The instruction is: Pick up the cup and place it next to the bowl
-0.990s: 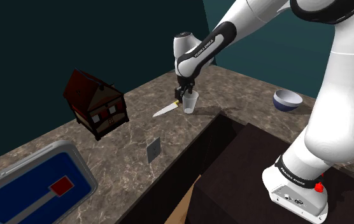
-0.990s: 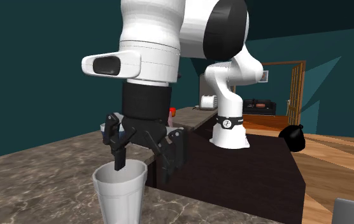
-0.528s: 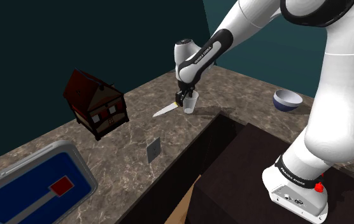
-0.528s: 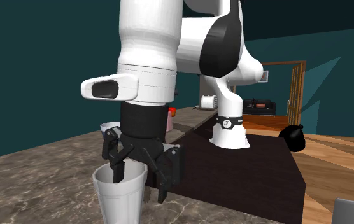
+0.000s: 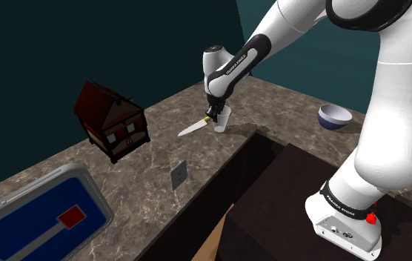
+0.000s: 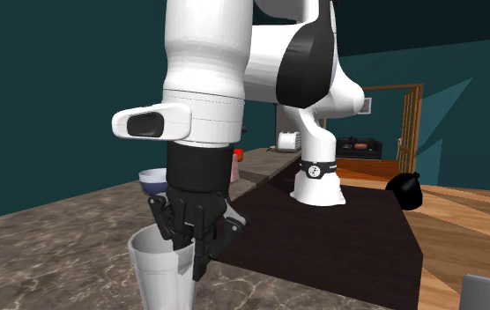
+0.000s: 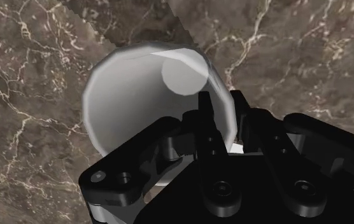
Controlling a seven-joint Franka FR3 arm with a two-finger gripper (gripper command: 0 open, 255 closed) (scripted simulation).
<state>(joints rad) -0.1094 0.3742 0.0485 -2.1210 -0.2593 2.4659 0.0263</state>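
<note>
A: As the hand sat low over the cup, its two fingers were clamped on the cup's wall, one inside the rim and one outside!

B: So the grasp looked made. And where was the cup?

A: Upright on the bench, directly under the hand. A knife lay just beside the cup, and the bowl stood well apart from it.

B: Then a straight, gentle lift comes next, I'd say. A wall pinch could let it tip. After that, the carry to the bowl.
</note>
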